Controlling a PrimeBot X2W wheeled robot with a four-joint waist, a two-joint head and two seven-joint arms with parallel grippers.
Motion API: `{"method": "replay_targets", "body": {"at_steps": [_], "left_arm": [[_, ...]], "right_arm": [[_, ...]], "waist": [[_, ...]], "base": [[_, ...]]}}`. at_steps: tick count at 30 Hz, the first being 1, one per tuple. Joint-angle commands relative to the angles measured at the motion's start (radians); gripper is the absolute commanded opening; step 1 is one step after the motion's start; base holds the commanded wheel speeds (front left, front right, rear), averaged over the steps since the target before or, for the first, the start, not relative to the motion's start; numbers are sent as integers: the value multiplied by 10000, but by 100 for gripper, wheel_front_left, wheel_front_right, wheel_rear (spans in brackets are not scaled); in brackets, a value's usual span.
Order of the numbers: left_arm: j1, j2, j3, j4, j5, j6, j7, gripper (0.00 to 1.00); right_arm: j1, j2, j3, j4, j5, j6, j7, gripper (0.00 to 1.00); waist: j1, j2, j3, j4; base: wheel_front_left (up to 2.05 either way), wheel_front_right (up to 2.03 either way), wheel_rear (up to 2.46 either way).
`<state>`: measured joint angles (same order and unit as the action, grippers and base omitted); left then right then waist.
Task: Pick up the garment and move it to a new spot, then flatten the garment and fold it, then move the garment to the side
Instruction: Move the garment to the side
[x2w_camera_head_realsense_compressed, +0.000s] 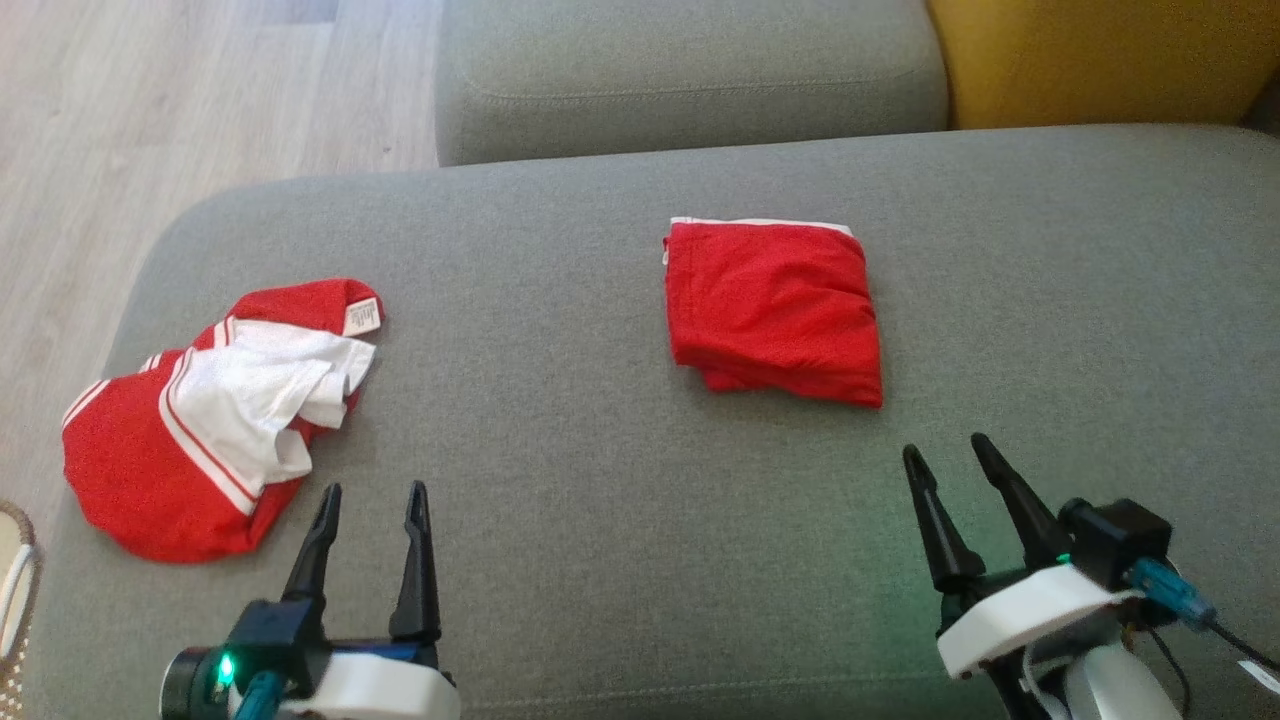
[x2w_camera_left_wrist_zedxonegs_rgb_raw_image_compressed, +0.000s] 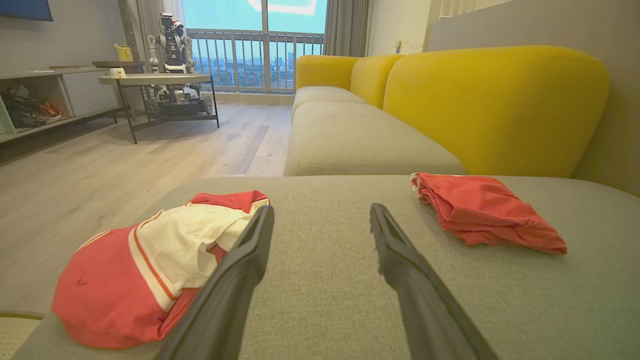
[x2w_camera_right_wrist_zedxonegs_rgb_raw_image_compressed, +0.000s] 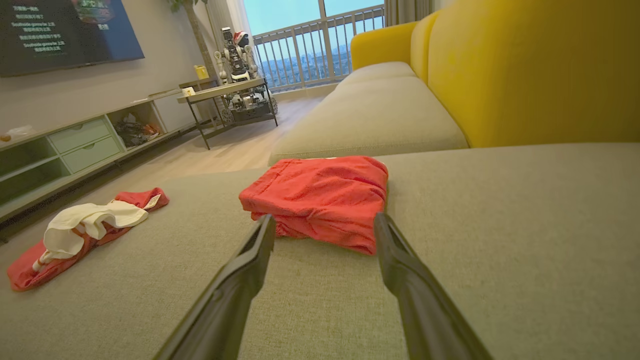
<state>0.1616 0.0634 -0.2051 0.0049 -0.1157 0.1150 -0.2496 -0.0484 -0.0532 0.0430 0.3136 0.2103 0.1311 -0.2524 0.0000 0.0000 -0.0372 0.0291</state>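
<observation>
Garment (x2w_camera_head_realsense_compressed: 775, 310) — red, folded — at centre frame on grey cushion (x2w_camera_head_realsense_compressed: 600, 520); crumpled red-and-white garment (x2w_camera_head_realsense_compressed: 200, 420) at left; left gripper (x2w_camera_head_realsense_compressed: 374, 490) and right gripper (x2w_camera_head_realsense_compressed: 945, 447) at bottom corners — fingers apart, empty.

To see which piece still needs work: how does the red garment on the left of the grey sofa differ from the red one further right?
The left garment lies crumpled; the right garment is folded into a compact near-square. The left garment shows much white cloth and stripes; the right garment is almost all red, with a thin white edge. Both are red and lie on the sofa.
</observation>
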Motion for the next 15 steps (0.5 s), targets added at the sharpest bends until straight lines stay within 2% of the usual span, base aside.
{"method": "replay_targets", "body": {"at_steps": [1, 7, 15], "left_arm": [[-341, -62, 368, -282, 80, -26, -122, 100], [-509, -93, 214, -154, 88, -180, -122, 100], [-1175, -119, -222, -100, 152, -380, -122, 100]], "right_arm": [[-283, 29, 150, -153, 211, -4, -93, 100], [-1240, 30, -69, 1366, 1445, -4, 97, 100], [-4106, -48, -748, 3272, 3158, -4, 2031, 100]], "waist": [[0, 0, 72, 50], [0, 0, 482, 305], [0, 0, 1512, 777]], "base": [[0, 0, 0], [0, 0, 0], [0, 0, 0]]}}
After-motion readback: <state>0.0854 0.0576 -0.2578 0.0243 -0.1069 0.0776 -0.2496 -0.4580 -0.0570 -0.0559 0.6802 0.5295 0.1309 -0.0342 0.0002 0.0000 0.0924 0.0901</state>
